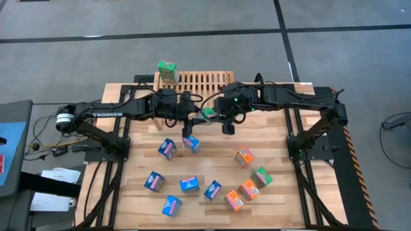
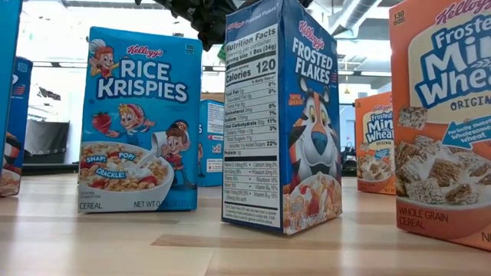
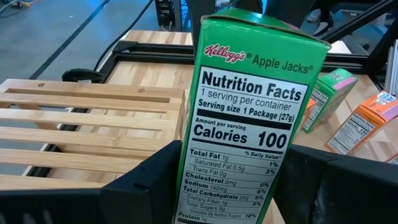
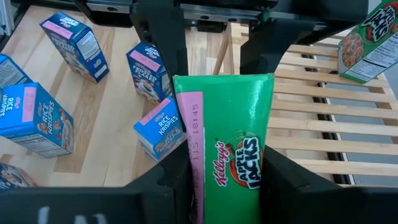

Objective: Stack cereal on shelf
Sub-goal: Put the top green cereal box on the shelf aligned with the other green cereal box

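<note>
A green Apple Jacks cereal box [image 1: 209, 113] hangs in the air just in front of the shelf [image 1: 205, 80], a light-wood rack with a slatted top. Both grippers are shut on it. My left gripper [image 1: 192, 117] comes from the left and my right gripper [image 1: 223, 117] from the right. The left wrist view shows the box's nutrition panel [image 3: 245, 118], and the right wrist view shows its logo panel [image 4: 233, 143]. Another green cereal box [image 1: 167, 72] stands on the shelf's far left corner. My left gripper [image 3: 233, 190] pinches the box between its two fingers, on the two faces either side of the nutrition panel [image 3: 186, 168]. The fingers come from the table's left, slanting slightly down. The box stands about upright, clear of the table. My right gripper [image 4: 227, 186] pinches the same box between its two fingers, on the faces either side of the logo panel [image 4: 255, 177]. The fingers come from the table's right, slanting down. My left gripper's fingers [image 4: 160, 43] are closed on the box.
Several loose cereal boxes stand on the near half of the table: blue ones [image 1: 167, 149] to the left, orange ones [image 1: 244, 156] and a green one [image 1: 261, 176] to the right. In the low view they stand close by, a Frosted Flakes box [image 2: 280, 115] nearest the middle. The shelf's slats [image 3: 74, 124] are bare beside the standing box.
</note>
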